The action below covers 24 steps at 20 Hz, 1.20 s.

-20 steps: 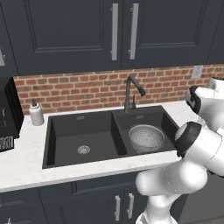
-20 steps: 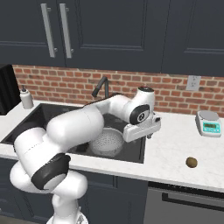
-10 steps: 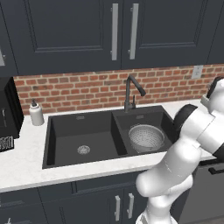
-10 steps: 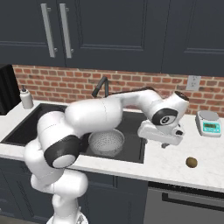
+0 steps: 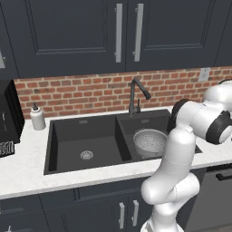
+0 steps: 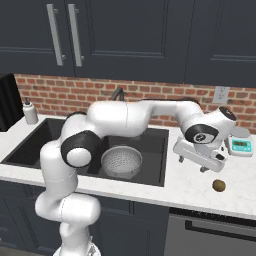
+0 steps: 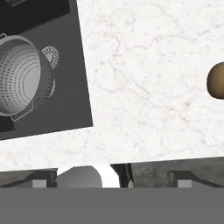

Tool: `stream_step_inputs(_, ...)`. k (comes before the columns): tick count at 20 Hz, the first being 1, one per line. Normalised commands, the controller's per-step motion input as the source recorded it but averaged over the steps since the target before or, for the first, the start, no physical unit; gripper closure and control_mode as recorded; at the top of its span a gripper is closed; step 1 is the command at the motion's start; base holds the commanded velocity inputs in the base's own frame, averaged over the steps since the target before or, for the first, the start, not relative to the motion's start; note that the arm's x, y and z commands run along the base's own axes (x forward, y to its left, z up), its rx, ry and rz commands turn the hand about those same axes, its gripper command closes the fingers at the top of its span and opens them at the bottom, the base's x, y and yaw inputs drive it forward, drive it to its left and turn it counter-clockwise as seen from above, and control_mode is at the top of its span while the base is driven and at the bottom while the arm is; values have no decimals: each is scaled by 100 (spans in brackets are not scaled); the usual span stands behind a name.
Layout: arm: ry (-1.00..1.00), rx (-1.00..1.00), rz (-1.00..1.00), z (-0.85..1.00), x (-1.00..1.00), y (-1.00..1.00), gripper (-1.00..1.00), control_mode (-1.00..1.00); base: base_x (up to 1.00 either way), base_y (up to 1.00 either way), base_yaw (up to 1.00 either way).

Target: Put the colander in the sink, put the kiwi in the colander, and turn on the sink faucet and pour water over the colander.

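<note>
The silvery perforated colander (image 6: 121, 161) (image 5: 152, 141) (image 7: 24, 81) stands upright in the right basin of the black sink (image 6: 156, 145) (image 5: 68, 136) (image 7: 65, 100). The brown kiwi (image 6: 218, 185) (image 7: 216, 81) lies on the white counter right of the sink. My gripper (image 6: 192, 164) hovers open and empty over the counter, between the sink's right rim and the kiwi, a little up and left of the fruit. The dark gooseneck sink faucet (image 5: 136, 95) stands behind the basins; in the right base view my arm covers most of it.
A small scale (image 6: 241, 145) sits at the back right of the counter (image 6: 190, 192). A white soap dispenser (image 5: 37, 118) (image 6: 31, 112) stands left of the sink, with a black appliance (image 5: 7, 118) beyond it. Brick wall and dark cabinets rise behind.
The arm has swung right, from above the sink's right basin out over the counter toward the kiwi. The gripper stayed open; the colander and kiwi have not moved.
</note>
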Motion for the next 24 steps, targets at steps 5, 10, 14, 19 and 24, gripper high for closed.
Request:
stream_step_inputs(5,0,-17,-8,-20,1,-26,-100,-100,0,0,0)
stream_step_inputs(10,0,-18,-9,-26,13,-15,-100,-100,0,0,0)
stream_step_inputs(14,2,-12,-10,-9,16,-14,-100,-100,0,0,0)
stream_step_inputs(19,0,-17,-6,-26,1,-1,-100,-100,0,0,0)
stream_step_inputs(24,0,-20,0,-35,-1,0,-100,-100,0,0,0)
